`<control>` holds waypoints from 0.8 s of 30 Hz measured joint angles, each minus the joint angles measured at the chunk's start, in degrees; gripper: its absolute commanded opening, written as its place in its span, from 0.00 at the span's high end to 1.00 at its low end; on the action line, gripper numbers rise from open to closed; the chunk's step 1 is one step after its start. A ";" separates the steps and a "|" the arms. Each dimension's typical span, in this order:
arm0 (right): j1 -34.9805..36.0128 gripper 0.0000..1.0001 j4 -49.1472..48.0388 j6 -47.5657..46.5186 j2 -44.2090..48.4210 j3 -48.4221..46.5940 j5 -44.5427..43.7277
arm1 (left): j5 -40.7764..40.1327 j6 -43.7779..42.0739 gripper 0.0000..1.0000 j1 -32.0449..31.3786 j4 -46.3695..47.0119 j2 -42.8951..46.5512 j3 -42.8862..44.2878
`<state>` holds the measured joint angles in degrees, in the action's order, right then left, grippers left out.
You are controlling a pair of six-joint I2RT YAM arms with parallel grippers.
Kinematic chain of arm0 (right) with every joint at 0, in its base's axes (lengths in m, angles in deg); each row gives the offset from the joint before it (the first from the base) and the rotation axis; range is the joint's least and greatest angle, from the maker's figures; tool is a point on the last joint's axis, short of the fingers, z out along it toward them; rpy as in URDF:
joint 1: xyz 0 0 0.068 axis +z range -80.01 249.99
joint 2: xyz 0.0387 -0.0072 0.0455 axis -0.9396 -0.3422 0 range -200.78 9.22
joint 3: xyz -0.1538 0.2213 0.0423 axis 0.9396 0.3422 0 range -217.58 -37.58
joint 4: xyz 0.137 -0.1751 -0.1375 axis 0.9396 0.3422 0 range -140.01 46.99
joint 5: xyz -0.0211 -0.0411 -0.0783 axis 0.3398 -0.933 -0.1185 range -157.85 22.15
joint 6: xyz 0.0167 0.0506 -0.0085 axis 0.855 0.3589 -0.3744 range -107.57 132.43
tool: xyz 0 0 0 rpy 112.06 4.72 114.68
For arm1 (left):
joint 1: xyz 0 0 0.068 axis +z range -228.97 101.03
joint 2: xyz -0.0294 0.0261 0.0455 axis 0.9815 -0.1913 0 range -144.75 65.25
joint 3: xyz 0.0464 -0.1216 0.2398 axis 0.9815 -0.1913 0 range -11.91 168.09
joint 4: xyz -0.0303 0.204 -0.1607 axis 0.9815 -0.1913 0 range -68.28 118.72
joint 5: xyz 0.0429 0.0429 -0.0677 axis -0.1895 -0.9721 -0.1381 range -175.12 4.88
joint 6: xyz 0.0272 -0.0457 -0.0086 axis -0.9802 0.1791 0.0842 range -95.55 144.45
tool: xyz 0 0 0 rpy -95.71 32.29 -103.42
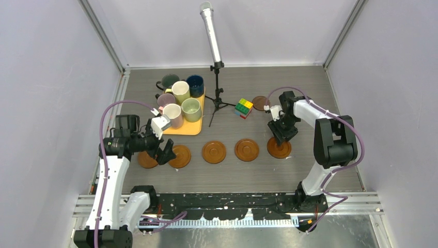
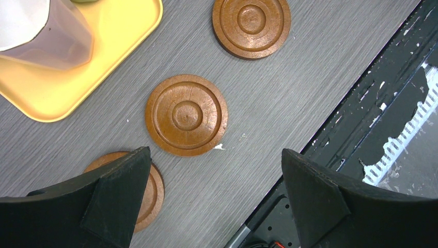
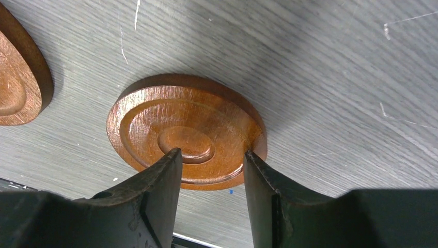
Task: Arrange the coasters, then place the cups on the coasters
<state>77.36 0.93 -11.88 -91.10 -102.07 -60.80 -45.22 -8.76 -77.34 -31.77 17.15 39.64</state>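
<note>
Five brown coasters lie in a row across the table; the rightmost coaster (image 1: 279,149) sits under my right gripper (image 1: 281,136). A smaller, darker coaster (image 1: 260,102) lies at the back right. In the right wrist view the right gripper (image 3: 212,151) has its jaws a little apart, with the tips over the near rim of the flat coaster (image 3: 186,124) and table showing between them. My left gripper (image 1: 166,152) (image 2: 215,151) hangs wide open and empty beside two coasters (image 2: 186,114) (image 2: 150,192). Several cups (image 1: 181,92) stand on the yellow tray (image 1: 192,127).
A microphone (image 1: 210,32) on a tripod stand rises at the back centre. A multicoloured cube (image 1: 243,108) lies to its right. Grey walls close off the left, right and back. A black and metal rail (image 1: 232,200) runs along the near edge.
</note>
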 measured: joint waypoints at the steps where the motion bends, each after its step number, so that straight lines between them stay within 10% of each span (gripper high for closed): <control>1: 0.00 0.48 0.07 -0.13 0.13 0.26 0.00 | 0.00 0.00 0.00 0.00 -0.02 -0.02 0.00; 24: 0.02 0.52 -3.21 7.13 -0.57 -7.52 -0.46 | 0.07 0.24 0.00 0.00 0.02 -0.44 0.00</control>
<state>77.39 -2.28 -4.76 -91.66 -109.59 -61.26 -45.16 -8.52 -77.34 -31.75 16.72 39.64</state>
